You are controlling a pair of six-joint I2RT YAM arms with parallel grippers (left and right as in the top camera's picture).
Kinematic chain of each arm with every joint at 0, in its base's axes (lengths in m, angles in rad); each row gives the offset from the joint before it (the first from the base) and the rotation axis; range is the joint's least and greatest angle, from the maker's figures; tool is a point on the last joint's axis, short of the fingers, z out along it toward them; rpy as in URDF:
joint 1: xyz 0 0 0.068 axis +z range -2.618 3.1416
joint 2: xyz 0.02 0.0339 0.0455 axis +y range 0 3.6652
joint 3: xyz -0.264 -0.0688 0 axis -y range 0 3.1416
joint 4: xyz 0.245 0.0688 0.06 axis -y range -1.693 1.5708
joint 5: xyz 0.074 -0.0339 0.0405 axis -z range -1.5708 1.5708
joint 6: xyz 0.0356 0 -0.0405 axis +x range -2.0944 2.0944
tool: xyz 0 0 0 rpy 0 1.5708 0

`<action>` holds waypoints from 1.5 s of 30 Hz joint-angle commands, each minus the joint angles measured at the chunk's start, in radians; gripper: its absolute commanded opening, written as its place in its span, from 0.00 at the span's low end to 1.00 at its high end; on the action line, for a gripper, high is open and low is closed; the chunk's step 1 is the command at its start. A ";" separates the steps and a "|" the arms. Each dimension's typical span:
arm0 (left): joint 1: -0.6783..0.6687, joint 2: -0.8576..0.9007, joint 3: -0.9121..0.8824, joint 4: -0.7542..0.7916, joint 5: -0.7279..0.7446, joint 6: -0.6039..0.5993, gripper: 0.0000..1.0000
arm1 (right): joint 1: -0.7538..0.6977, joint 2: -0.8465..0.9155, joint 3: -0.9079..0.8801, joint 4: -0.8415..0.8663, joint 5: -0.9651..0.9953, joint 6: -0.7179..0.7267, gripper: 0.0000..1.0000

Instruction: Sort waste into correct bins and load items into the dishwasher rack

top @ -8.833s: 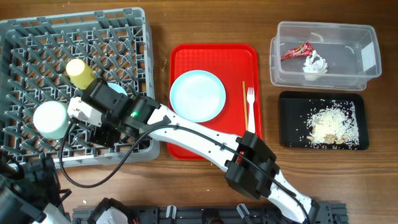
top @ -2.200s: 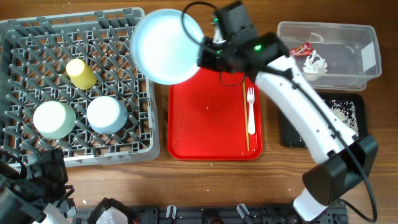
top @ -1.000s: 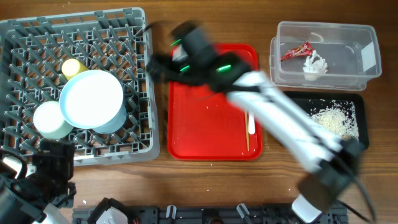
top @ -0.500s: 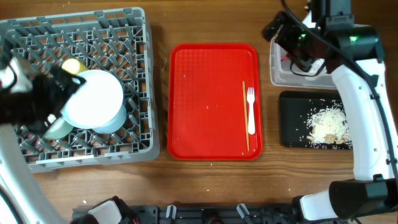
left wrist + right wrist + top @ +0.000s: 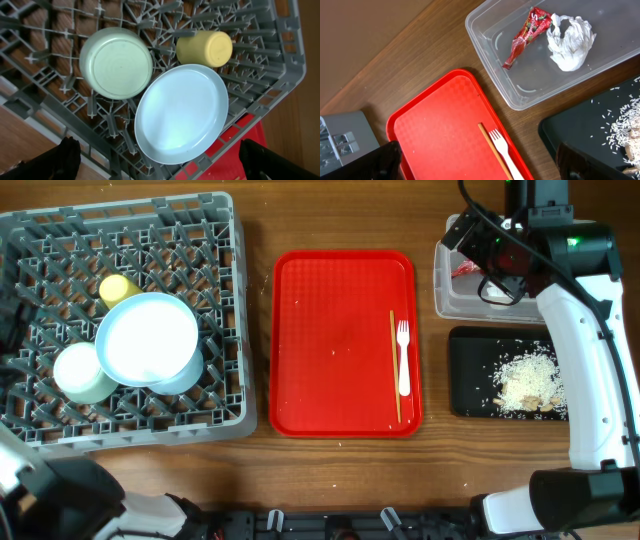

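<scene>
The grey dishwasher rack (image 5: 200, 240) holds the white plate (image 5: 148, 343), the yellow cup (image 5: 117, 287) and the pale green bowl (image 5: 78, 373). The plate lies over the white bowl, of which only an edge (image 5: 190, 376) shows. The left wrist view shows the plate (image 5: 181, 112), green bowl (image 5: 116, 62) and cup (image 5: 205, 48). My left gripper (image 5: 162, 159) is open and empty above them. The white fork (image 5: 403, 360) lies on the red tray (image 5: 330, 340). My right gripper (image 5: 495, 255) is open and empty over the clear tub (image 5: 520, 97), which holds the red wrapper (image 5: 527, 34) and the napkin (image 5: 571, 41).
The black tray (image 5: 470, 380) at the right holds rice scraps (image 5: 528, 378). A thin wooden stick (image 5: 394, 370) lies on the red tray beside the fork. The right arm hides much of the clear tub from overhead. The left arm is blurred at the table's left edge.
The plate went from the red tray into the rack over the white bowl. The right arm swung back over the clear tub. The left arm moved forward to the rack's left edge.
</scene>
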 commanded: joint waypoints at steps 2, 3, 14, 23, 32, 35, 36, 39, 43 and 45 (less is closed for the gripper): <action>0.006 0.132 -0.001 -0.003 0.085 0.114 0.91 | -0.001 0.008 -0.002 0.003 0.027 -0.004 1.00; 0.006 0.154 -0.013 -0.008 0.106 0.138 0.87 | -0.001 0.008 -0.002 0.003 0.027 -0.004 1.00; 0.005 0.211 -0.374 0.176 0.269 0.270 0.76 | -0.001 0.008 -0.002 0.003 0.027 -0.004 1.00; -0.013 0.213 -0.381 0.183 0.331 0.340 0.65 | -0.001 0.008 -0.002 0.003 0.027 -0.004 1.00; -0.070 0.217 -0.381 0.184 0.212 0.301 0.57 | -0.001 0.008 -0.002 0.003 0.027 -0.004 1.00; -0.098 0.216 -0.381 0.198 0.122 0.231 0.55 | -0.001 0.008 -0.002 0.003 0.027 -0.004 1.00; -0.106 0.217 -0.381 0.203 0.098 0.213 0.55 | -0.001 0.008 -0.002 0.003 0.027 -0.004 1.00; -0.127 0.217 -0.381 0.214 0.080 0.200 0.54 | -0.001 0.008 -0.002 0.003 0.027 -0.004 1.00; -0.146 0.217 -0.381 0.228 0.080 0.200 0.49 | -0.001 0.008 -0.002 0.003 0.027 -0.004 1.00; -0.151 0.217 -0.381 0.232 0.080 0.201 0.43 | -0.001 0.008 -0.002 0.003 0.027 -0.004 1.00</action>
